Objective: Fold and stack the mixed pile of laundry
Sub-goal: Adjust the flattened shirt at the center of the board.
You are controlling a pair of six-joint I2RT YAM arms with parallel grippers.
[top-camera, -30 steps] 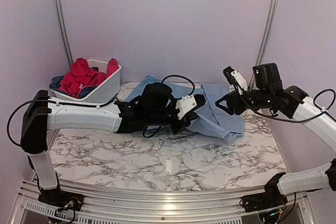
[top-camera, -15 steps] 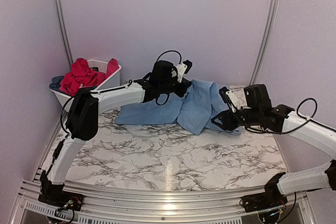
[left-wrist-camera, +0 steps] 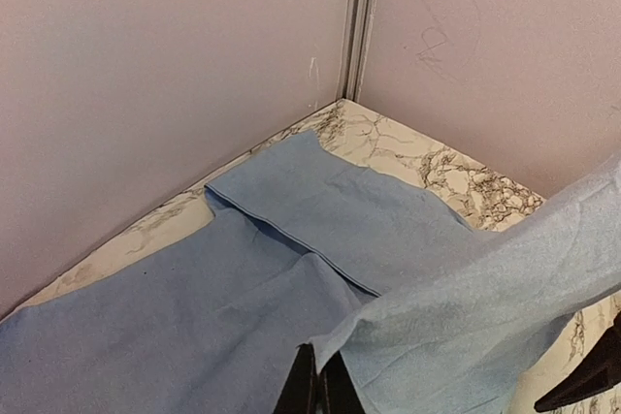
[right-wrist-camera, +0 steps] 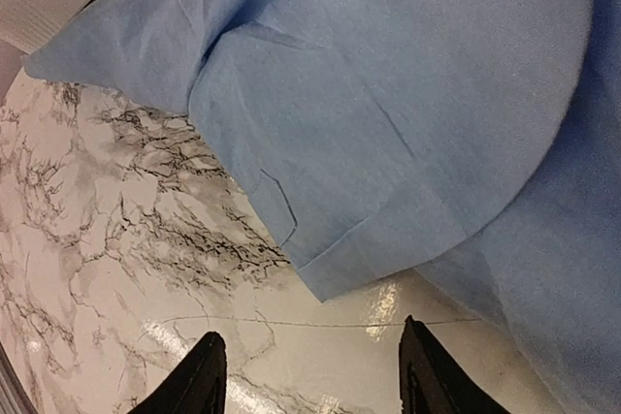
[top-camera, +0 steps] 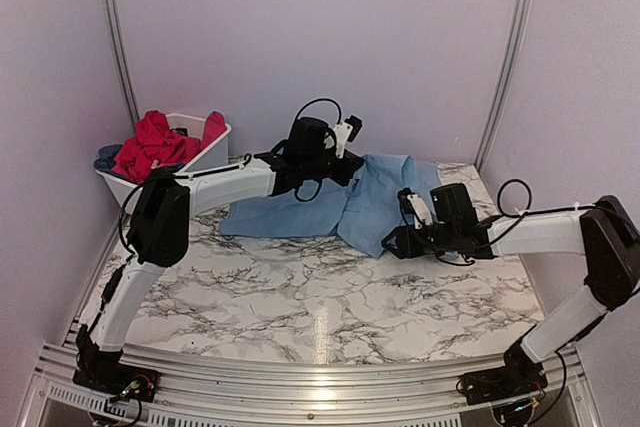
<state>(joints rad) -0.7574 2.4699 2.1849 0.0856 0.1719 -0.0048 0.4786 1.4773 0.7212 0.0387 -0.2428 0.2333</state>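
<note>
I am at the spreading-out step on the first garment. The large light blue cloth shirt (top-camera: 300,212) lies partly flattened across the far side of the white marble-patterned table (top-camera: 300,307). The rest of the mixed laundry, the bright red cloth garments (top-camera: 155,142) and a bit of dark blue cloth (top-camera: 108,157), sits heaped in the white plastic basket (top-camera: 205,165) at the far left corner. My left gripper (left-wrist-camera: 317,390) is clamped tight on an edge of the shirt near the back wall, and I hold that edge lifted so a fold of cloth hangs from my fingertips over the flat part. My right gripper (right-wrist-camera: 309,370) has its fingers spread apart with nothing between them; it hangs low over bare marble just beside the shirt's near hem corner, not touching it. As I judge it, no fold is made yet and nothing is stacked. The next move, I think, calls for my right fingers to pinch that hem corner, then for both arms to draw apart and pull the cloth taut and flat. The thin fabric lies flush on the slick table, so I must come in low or I may only push it into a wrinkle.
</note>
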